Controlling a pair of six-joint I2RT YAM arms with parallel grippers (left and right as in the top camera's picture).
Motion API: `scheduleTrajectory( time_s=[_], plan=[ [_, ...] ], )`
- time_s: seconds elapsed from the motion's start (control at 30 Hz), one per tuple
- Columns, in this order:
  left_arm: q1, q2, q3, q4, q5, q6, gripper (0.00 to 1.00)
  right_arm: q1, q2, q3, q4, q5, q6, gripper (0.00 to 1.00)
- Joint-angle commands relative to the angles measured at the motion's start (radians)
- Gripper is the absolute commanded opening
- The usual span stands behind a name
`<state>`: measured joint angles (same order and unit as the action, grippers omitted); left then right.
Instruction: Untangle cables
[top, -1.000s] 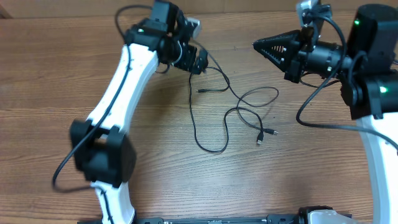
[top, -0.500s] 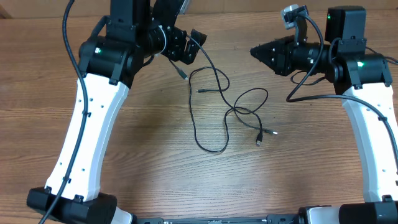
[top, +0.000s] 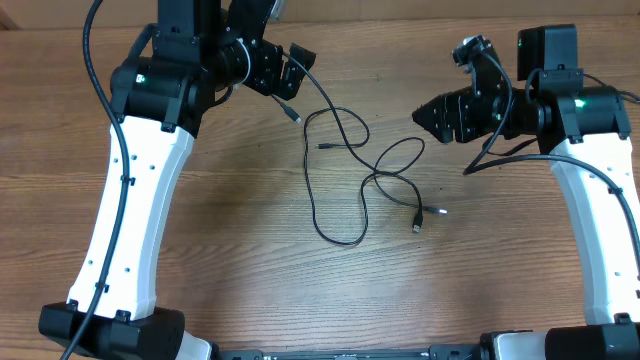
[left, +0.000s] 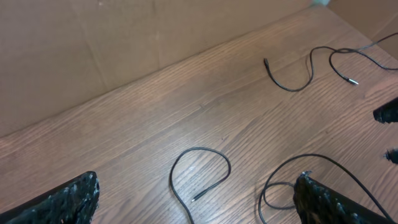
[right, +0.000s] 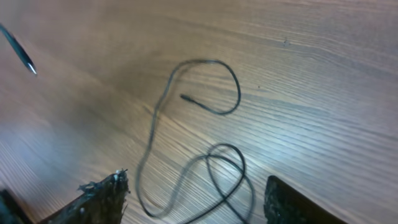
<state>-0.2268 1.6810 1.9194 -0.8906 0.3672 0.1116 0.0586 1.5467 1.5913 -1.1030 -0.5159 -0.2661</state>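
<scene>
Overhead: cables (top: 308, 170) lie as loose crossing loops mid-counter (top: 230, 270), with wide wood in front and to both sides. One strand rises to the left gripper (top: 290, 72) near the back edge, its plug (top: 293, 115) dangling; cannot tell if it is caught there. The right gripper (top: 428, 112) hangs right of the loops, apart from them.

Left wrist: jaws released, spread wide above a cable loop (left: 202, 149). The counter's far edge meets a brown wall (left: 93, 50).

Right wrist: jaws released, wide apart, with loops (right: 238, 90) lying flat below.
</scene>
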Motion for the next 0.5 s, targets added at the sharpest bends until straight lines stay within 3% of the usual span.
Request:
scheduleTrajectory(
  time_s=[0.0,0.27,0.47],
  plan=[
    [0.021,-0.014,0.010,0.002,0.018,0.016,0.99,-0.002,-0.003,0.026,-0.035,0.022,-0.220,0.74],
    [0.058,-0.014,0.010,-0.002,0.027,0.008,1.00,-0.002,-0.001,0.025,-0.172,-0.063,-0.748,0.82],
    [0.058,-0.014,0.010,-0.004,0.039,0.007,1.00,0.005,0.014,0.010,-0.181,-0.175,-0.917,0.89]
  ],
)
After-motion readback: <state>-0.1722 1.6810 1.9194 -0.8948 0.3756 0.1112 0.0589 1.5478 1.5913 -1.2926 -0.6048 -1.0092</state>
